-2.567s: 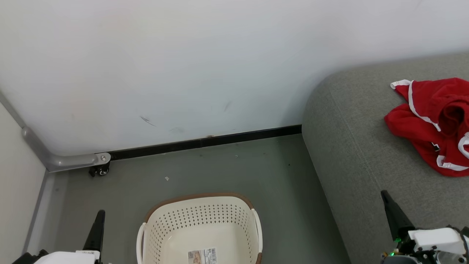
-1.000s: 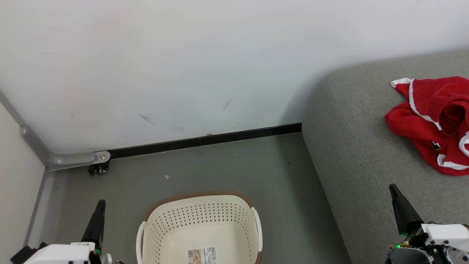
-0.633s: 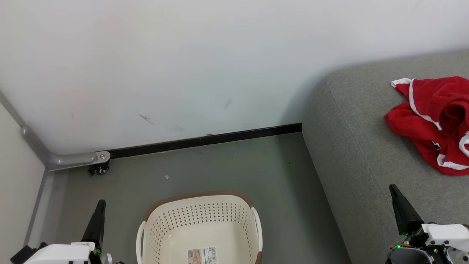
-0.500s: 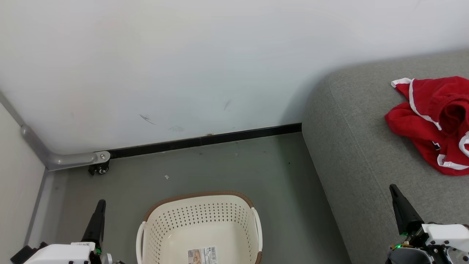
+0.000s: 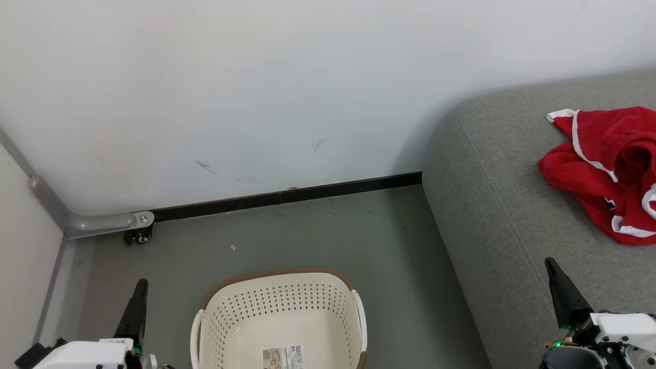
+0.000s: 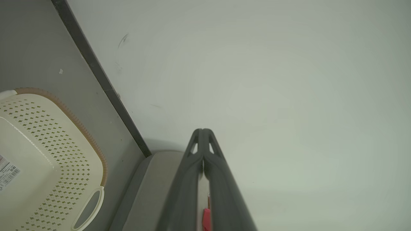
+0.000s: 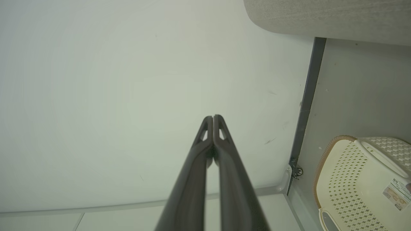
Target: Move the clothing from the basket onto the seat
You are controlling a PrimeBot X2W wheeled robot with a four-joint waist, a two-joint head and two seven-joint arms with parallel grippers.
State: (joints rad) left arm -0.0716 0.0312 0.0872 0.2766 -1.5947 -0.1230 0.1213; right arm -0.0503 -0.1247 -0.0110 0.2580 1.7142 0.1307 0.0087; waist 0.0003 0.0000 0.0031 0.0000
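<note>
My left claw (image 5: 140, 289) sits at the lower left of the head view. Its two dark fingers are pressed flat together with nothing gripped, and in its own wrist view the tips meet in one point against the white wall (image 5: 256, 92). My right claw (image 5: 553, 269) is at the lower right, likewise clamped tight on nothing (its wrist view shows the fingers meeting all the way to the tips). Its tip lies over the near part of the seat (image 5: 507, 215), well apart from the pile of fabric.

Between the two claws, at the bottom centre of the head view, the basket (image 5: 277, 302) stands upright on the grey floor (image 5: 307, 230). Its bare cream bottom shows, with a barcode sticker (image 5: 283, 357) on it.

The clothing (image 5: 605, 169) lies crumpled on the seat at the right edge of the head view, red with white trim, and part of it runs off the frame. The seat takes up the right side, its rounded corner towards the wall.

Further out, a black skirting strip (image 5: 287, 197) runs along the foot of the wall. A grey metal bar (image 5: 97, 224) with a small caster (image 5: 139, 238) sits at the middle left.

In the left wrist view the basket is at the lower left, and a sliver of red shows low between the fingers. In the right wrist view the basket is at the lower right, with the seat's edge across the upper right.
</note>
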